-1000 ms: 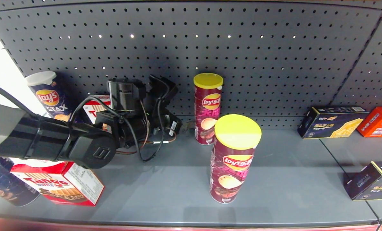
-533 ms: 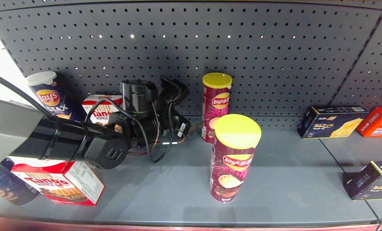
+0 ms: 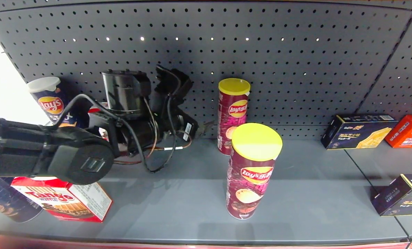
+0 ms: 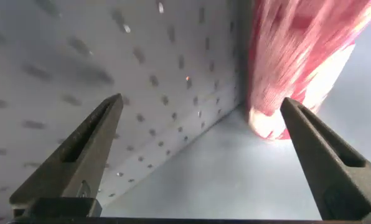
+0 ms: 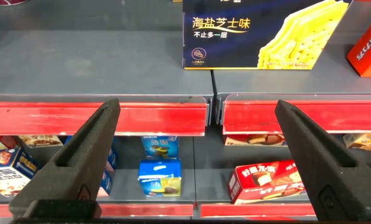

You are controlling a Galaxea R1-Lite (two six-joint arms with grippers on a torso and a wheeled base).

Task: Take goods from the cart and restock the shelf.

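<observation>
My left pincer [image 4: 201, 99] is spread wide and holds nothing. It hangs at the far side of the shelf [image 3: 313, 197], close to the pegboard [image 3: 295, 52]; the far maroon can [image 3: 232, 116] stands upright just to its right, and I cannot tell whether a finger touches it.

My right pincer [image 5: 197, 104] is also spread and bare. It faces the red price strip [image 5: 154, 118] on the shelf's front edge, with two small blue packs [image 5: 160, 177] and a red box [image 5: 263, 180] on the level below.

- **Maroon cans:** I count two, both with yellow lids. The near maroon can [image 3: 254, 173] stands in front of the far one; each carries a round red-and-yellow badge above a picture of a chip.
- **Blue cans:** I count two. The upright blue can [image 3: 52, 102] at the far left has a white lid, the same round badge and white lettering beneath it; the second blue can [image 3: 5, 200] sits at the near left edge, partly cut off.
- **Wafer boxes:** there are two in red and white. The near wafer box [image 3: 67, 197] has bold red lettering on its face; the far wafer box [image 3: 98, 116] is half hidden behind my left arm [image 3: 81, 162].
- **Navy boxes:** there are two with a yellow wafer picture, the far navy box [image 3: 359, 131] and the near navy box [image 3: 403, 195], both at the right.
- **Orange box:** there is one orange box [image 3: 411, 130], at the far right.

The right wrist view shows a navy box front [image 5: 260, 34] with pale characters in two lines; I cannot tell which of the two boxes it is.
</observation>
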